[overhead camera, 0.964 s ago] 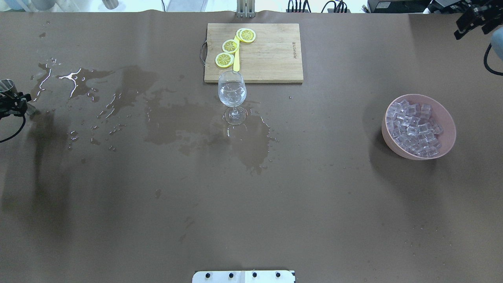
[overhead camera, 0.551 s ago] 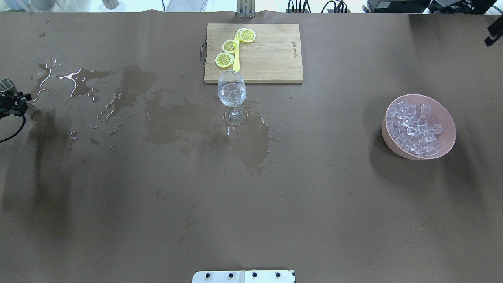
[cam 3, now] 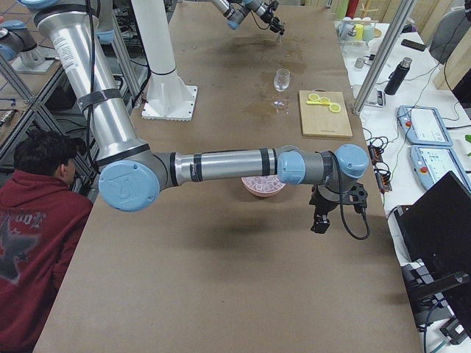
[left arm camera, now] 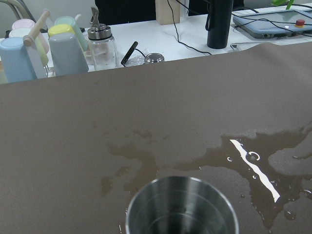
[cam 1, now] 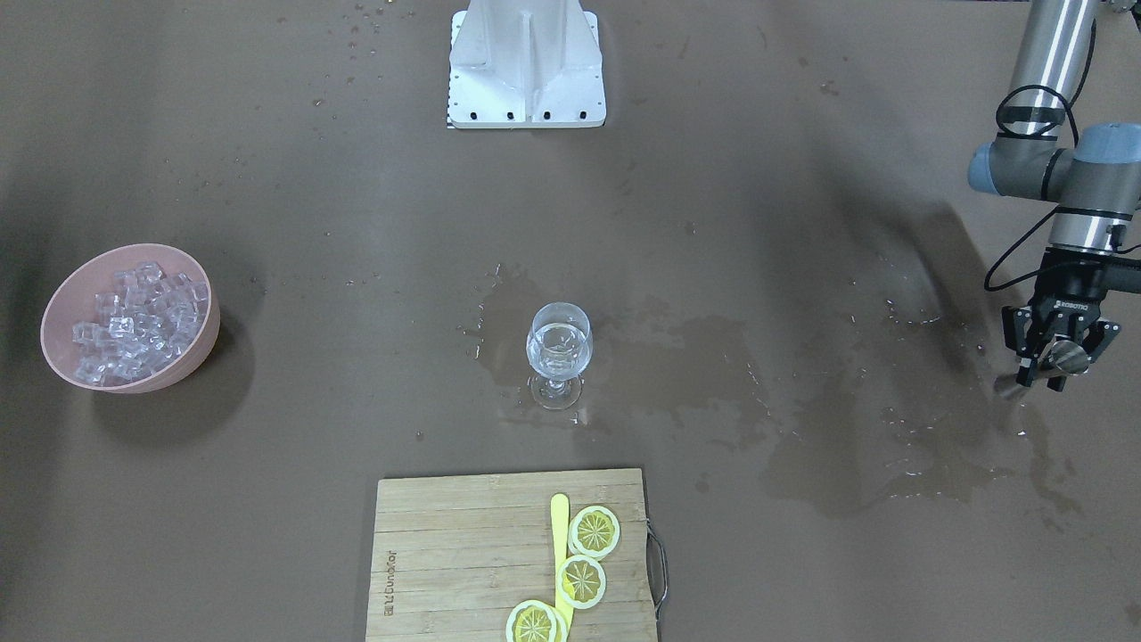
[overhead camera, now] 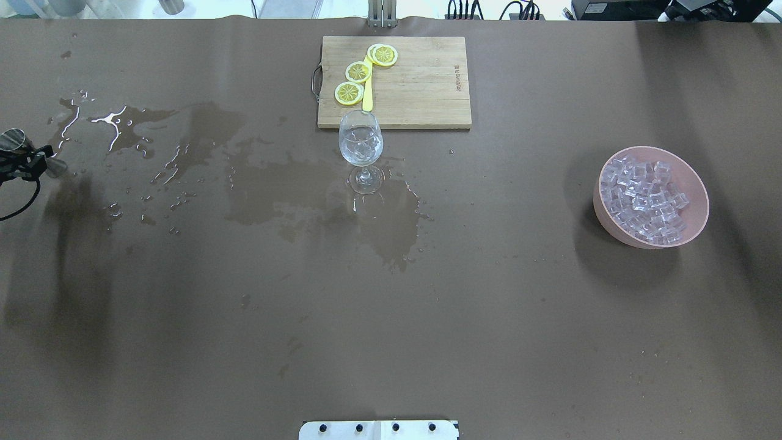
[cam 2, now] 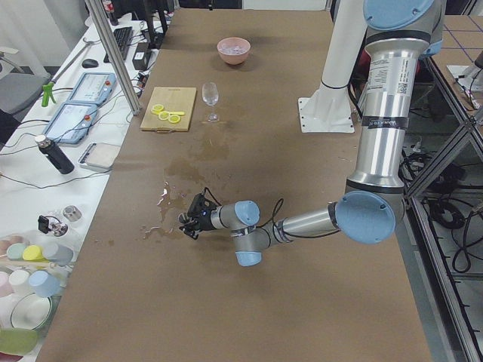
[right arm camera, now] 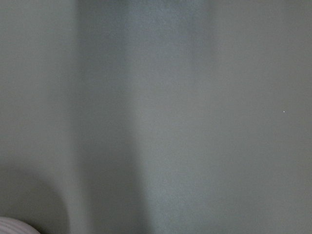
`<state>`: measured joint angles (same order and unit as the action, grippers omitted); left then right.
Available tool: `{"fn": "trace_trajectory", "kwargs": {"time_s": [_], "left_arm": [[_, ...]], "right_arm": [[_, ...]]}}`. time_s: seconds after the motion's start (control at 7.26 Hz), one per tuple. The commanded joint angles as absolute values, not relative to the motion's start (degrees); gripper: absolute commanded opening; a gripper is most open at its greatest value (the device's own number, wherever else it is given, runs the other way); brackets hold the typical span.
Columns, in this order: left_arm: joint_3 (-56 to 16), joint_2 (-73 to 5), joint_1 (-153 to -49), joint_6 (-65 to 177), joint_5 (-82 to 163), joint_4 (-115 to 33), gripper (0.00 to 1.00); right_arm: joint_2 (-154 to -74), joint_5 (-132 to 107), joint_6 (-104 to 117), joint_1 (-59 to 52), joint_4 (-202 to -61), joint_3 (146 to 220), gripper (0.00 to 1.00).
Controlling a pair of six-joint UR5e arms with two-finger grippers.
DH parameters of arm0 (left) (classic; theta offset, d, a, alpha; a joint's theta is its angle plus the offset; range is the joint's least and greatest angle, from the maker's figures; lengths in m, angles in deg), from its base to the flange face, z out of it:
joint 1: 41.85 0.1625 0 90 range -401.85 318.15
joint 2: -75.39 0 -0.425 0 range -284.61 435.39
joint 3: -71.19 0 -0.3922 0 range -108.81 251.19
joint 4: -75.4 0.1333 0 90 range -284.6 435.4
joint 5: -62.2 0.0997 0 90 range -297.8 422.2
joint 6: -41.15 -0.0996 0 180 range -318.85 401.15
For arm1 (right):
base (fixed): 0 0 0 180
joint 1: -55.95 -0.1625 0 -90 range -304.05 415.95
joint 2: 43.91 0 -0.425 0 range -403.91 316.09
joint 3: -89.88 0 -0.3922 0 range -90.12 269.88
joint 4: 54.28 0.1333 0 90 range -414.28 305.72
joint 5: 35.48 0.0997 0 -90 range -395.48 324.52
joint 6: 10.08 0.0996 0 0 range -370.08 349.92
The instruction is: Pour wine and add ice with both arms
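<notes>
A wine glass (cam 1: 559, 346) stands mid-table and holds a little clear wine with a few ice cubes; it also shows in the overhead view (overhead camera: 361, 144). A pink bowl (cam 1: 198, 343) full of ice cubes (cam 1: 134, 319) sits at the table's right side (overhead camera: 605, 214). My left gripper (cam 1: 1056, 361) is opening around a metal cup (left arm camera: 181, 207), low over the wet patch at the far left (overhead camera: 21, 164). My right gripper (cam 3: 321, 220) shows only in the exterior right view, past the bowl near the table edge; it is open.
A wooden cutting board (overhead camera: 421, 91) with lemon slices (overhead camera: 358, 72) and a yellow knife lies just behind the glass. Spilled liquid (overhead camera: 183, 146) spreads from the glass to the left. The white bracket base (cam 1: 526, 62) is at the robot's side. A person in red (cam 3: 33, 220) sits nearby.
The right gripper has left the overhead view at the top right corner. The left gripper with the cup has shifted slightly and tilted at the left edge.
</notes>
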<state>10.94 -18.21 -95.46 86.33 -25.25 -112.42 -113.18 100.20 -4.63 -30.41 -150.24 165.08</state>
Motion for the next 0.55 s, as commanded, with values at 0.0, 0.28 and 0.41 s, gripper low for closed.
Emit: {"fn": "trace_trajectory", "kwargs": {"time_s": [0.0,0.28,0.41], "left_arm": [[10.9,-18.3,-95.46,86.32,-25.16,-112.43,0.96],[7.94,-16.91,-95.55,85.54,-27.78,-111.73,0.99],[5.21,-14.72,-95.72,85.53,-33.37,-110.51,0.99]], "right_arm": [[-115.09,101.54,-3.83,-31.06,-149.73,164.94,1.0],[-115.36,101.54,-3.75,-31.06,-149.65,165.55,1.0],[-115.36,101.46,-3.75,-31.06,-149.65,165.73,1.0]]}}
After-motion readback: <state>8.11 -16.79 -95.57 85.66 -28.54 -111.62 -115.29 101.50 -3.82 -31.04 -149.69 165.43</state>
